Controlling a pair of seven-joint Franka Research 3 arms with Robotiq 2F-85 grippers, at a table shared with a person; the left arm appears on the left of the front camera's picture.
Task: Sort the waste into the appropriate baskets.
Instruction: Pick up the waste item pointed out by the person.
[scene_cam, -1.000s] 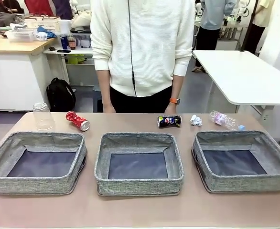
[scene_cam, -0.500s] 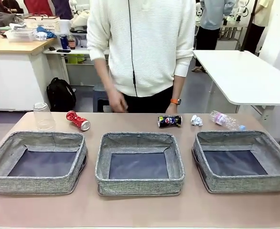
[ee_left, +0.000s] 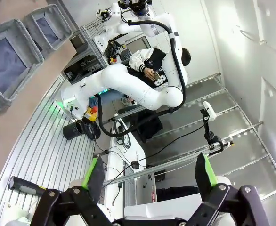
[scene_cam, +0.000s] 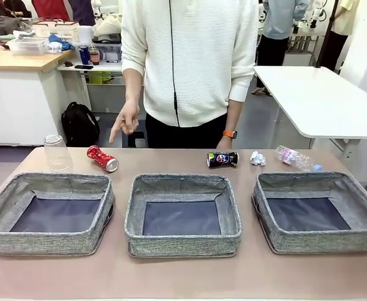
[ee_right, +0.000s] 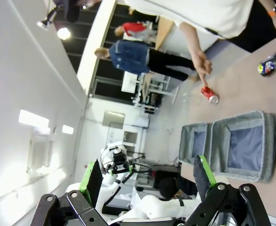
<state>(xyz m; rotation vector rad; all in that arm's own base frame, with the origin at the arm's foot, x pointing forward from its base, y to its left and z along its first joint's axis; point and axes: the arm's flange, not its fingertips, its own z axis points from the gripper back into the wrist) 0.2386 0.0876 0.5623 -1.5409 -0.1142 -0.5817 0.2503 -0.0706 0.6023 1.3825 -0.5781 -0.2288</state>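
The left gripper (ee_left: 147, 165) and right gripper (ee_right: 146, 167) hung off the surface (scene_cam: 183, 276), fingers spread wide, empty. The grey woven-fabric middle basket (scene_cam: 182, 241), left basket (scene_cam: 46, 241) and right basket (scene_cam: 321, 241) held nothing, so sorting was unstarted. Behind the middle basket lay, leftward, a clear plastic cup (scene_cam: 57, 153) and a crushed red can (scene_cam: 102, 158); rightward, a crushed dark-blue can (scene_cam: 222, 159), a white crumpled paper wad (scene_cam: 257, 158) and a clear plastic bottle (scene_cam: 294, 158). A person's hand (scene_cam: 127, 120) pointed toward the red can.

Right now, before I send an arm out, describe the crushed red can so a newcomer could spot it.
On the table, find the left basket of the three grey ones, then look just behind its far right corner. The crushed red can lies on its side there, right of the clear cup. It is the only red piece; the other can is dark blue.
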